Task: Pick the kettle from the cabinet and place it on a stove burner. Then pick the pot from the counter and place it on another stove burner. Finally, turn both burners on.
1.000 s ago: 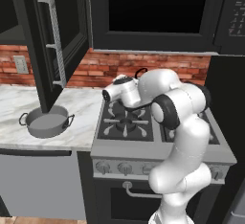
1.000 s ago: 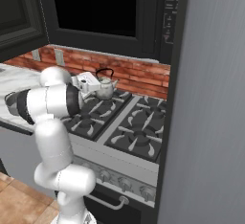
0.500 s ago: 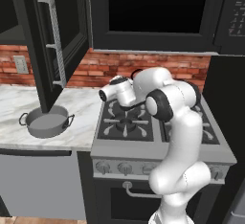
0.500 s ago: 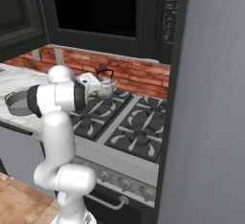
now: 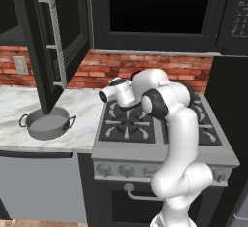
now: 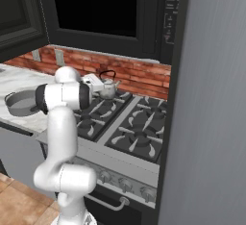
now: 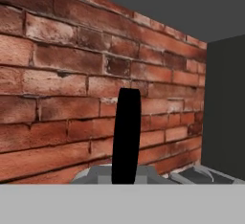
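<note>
Right base view: kettle [image 6: 108, 89] on rear burner, near brick wall [image 6: 139, 72].

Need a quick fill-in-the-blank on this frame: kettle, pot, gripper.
1. The kettle sits on the ____ of the stove, near the brick wall.
2. The pot rests on the ____.
3. The gripper is ____ below the kettle's black handle.

Missing: back-left burner; counter; shut
</note>
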